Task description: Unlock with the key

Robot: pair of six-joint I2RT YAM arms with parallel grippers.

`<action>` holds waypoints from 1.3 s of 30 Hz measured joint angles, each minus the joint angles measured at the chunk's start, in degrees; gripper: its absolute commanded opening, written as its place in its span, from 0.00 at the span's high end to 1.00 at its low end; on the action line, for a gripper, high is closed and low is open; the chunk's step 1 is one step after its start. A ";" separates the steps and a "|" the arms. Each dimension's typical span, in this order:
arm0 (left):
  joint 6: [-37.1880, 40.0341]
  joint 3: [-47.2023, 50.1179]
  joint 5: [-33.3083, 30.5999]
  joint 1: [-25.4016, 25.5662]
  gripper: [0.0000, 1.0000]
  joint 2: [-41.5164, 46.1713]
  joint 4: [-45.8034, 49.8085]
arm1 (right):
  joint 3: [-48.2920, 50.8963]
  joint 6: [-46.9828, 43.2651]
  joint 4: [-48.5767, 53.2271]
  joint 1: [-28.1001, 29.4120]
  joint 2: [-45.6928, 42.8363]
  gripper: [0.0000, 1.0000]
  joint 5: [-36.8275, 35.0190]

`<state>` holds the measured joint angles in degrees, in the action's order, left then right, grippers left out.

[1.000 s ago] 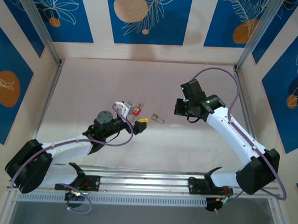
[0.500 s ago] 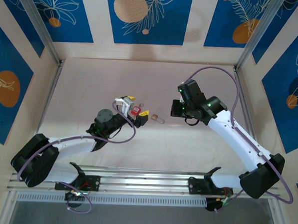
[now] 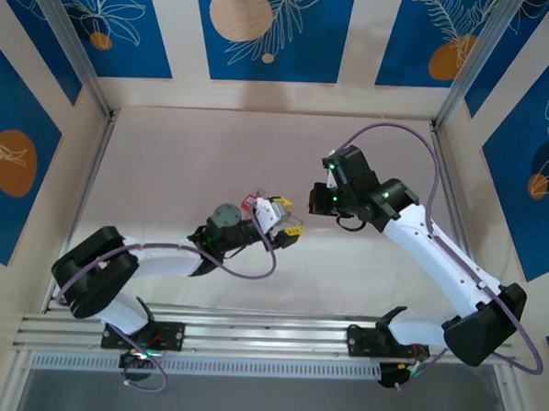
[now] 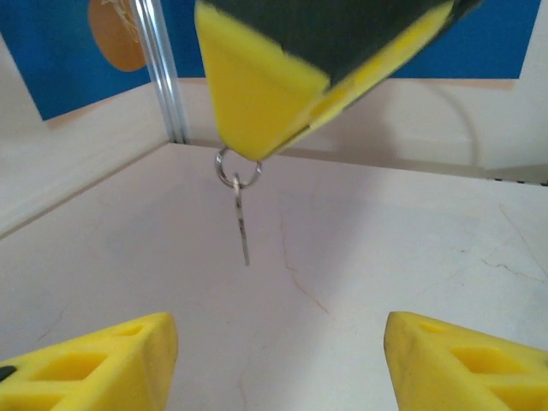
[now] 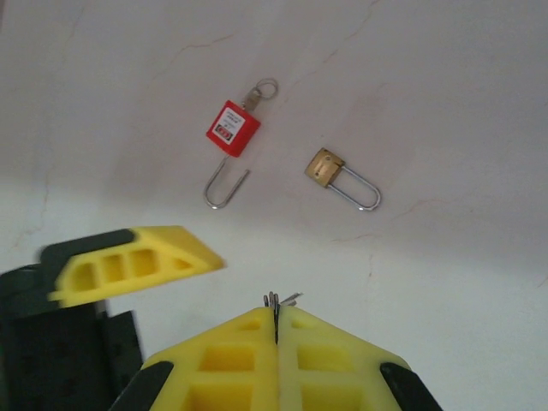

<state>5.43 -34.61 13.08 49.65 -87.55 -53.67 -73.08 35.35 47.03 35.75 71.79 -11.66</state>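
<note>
Above the middle of the worktop (image 3: 167, 154), the right hand (image 4: 282, 68) is pressed together on the ring (image 4: 236, 167) of the key (image 4: 243, 229), which dangles blade-down. The left hand (image 4: 276, 334), its fingers spread and empty, sits at the right hand's 8 o'clock seen from above. Below lies a red padlock (image 5: 233, 128) with its shackle open, and at its 4 o'clock a brass padlock (image 5: 330, 167).

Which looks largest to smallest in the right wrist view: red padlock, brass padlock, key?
Largest: red padlock.
Next, slightly smaller: brass padlock.
Smallest: key, just a sliver showing from the shut right tool.
</note>
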 measured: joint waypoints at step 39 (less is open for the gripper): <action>1.55 -2.43 -3.69 0.52 0.84 -6.08 -11.96 | 0.00 2.71 -2.49 1.38 -2.27 1.00 2.93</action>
<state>6.98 -37.04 9.39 50.17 -93.62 -65.63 -73.08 38.06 44.53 37.12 69.52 -8.73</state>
